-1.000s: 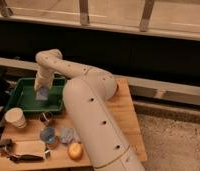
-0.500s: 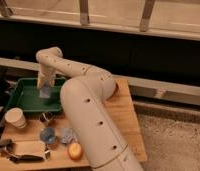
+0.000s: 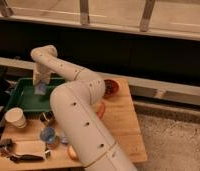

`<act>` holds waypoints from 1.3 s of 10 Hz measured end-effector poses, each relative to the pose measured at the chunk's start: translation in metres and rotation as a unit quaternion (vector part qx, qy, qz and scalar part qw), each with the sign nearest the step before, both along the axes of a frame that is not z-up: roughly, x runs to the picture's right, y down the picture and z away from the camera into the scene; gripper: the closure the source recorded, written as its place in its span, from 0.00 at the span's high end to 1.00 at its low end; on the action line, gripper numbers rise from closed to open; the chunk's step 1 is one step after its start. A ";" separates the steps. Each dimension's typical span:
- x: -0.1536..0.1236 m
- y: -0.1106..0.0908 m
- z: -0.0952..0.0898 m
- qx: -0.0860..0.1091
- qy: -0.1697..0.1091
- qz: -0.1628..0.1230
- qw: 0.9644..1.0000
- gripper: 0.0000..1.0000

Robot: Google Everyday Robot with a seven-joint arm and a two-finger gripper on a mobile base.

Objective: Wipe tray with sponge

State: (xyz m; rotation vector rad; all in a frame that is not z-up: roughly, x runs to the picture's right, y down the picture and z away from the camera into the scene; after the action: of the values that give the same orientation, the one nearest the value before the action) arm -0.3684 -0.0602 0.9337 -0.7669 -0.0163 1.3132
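Observation:
A green tray [image 3: 20, 100] sits at the back left of the wooden table [image 3: 120, 125]. My gripper [image 3: 40, 85] reaches down into the tray's far part from the white arm [image 3: 68, 75]. A small pale blue sponge [image 3: 40, 90] sits at the gripper's tip, above the tray floor. The gripper appears shut on the sponge.
A paper cup [image 3: 15, 118], a metal can [image 3: 46, 118], a blue cup [image 3: 48, 135] and an orange fruit [image 3: 73, 152] stand in front of the tray. A red bowl [image 3: 111, 87] is at the back right. Dark items [image 3: 20, 150] lie at the front left. A railing runs behind.
The gripper and sponge have shifted within the tray, first a little right, then back left and slightly farther away.

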 end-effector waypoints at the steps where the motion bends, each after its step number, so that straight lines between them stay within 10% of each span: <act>1: -0.008 0.002 -0.001 0.001 -0.012 -0.004 1.000 0.00; 4: -0.023 0.025 -0.017 -0.014 -0.037 -0.027 0.999 0.00; 8: 0.031 0.054 -0.026 -0.048 -0.008 -0.030 0.998 0.00; 13: 0.056 0.036 -0.007 -0.039 -0.001 0.000 0.999 0.00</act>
State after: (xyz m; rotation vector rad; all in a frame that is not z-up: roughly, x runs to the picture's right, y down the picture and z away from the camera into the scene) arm -0.3123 -0.0238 0.9272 -0.8349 0.0341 1.3186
